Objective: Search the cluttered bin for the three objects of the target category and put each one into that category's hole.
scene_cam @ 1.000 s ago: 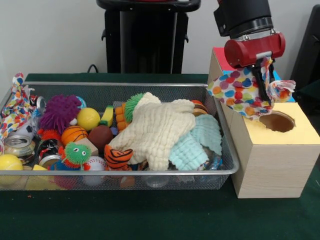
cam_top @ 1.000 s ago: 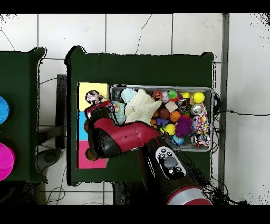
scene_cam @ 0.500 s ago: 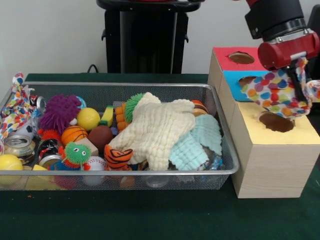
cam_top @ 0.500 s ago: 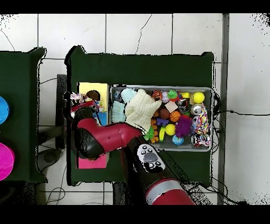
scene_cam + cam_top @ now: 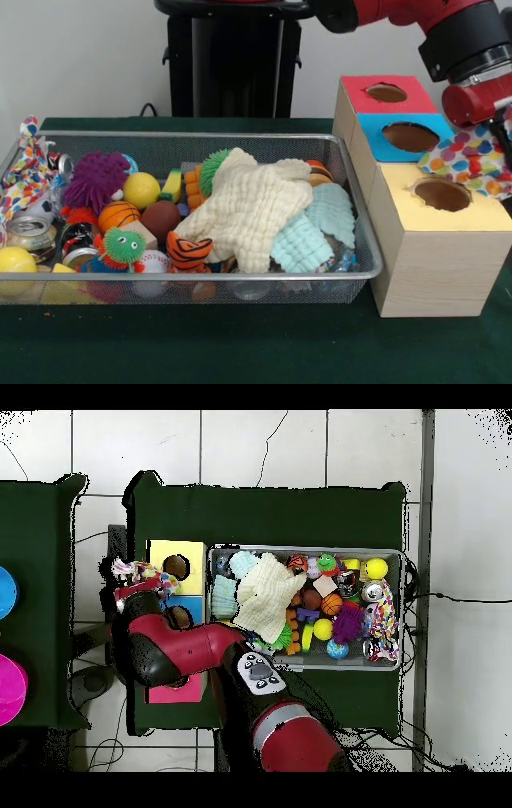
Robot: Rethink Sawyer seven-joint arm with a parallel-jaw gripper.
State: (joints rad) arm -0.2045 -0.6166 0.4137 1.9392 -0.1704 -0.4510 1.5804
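My gripper (image 5: 502, 140) is at the right edge of the front view, shut on a polka-dot cloth (image 5: 472, 160). The cloth hangs just right of and slightly above the yellow-topped hole (image 5: 442, 194). In the overhead view the gripper (image 5: 133, 584) and the cloth (image 5: 130, 571) are past the box's outer side, away from the hole (image 5: 176, 566). A second polka-dot cloth (image 5: 20, 172) drapes over the left end of the wire-mesh bin (image 5: 192, 276); it also shows in the overhead view (image 5: 383, 619). No other polka-dot cloth shows.
A cream waffle cloth (image 5: 248, 204) and a mint waffle cloth (image 5: 316, 228) lie on the bin's right half. Balls, cans and fuzzy toys (image 5: 96, 180) fill its left half. The blue hole (image 5: 410, 136) and the red hole (image 5: 386, 92) lie behind the yellow one.
The arm has carried the polka-dot cloth to the right in the front view, from the box's bin-side edge, across the yellow hole, to beyond the hole's far side.
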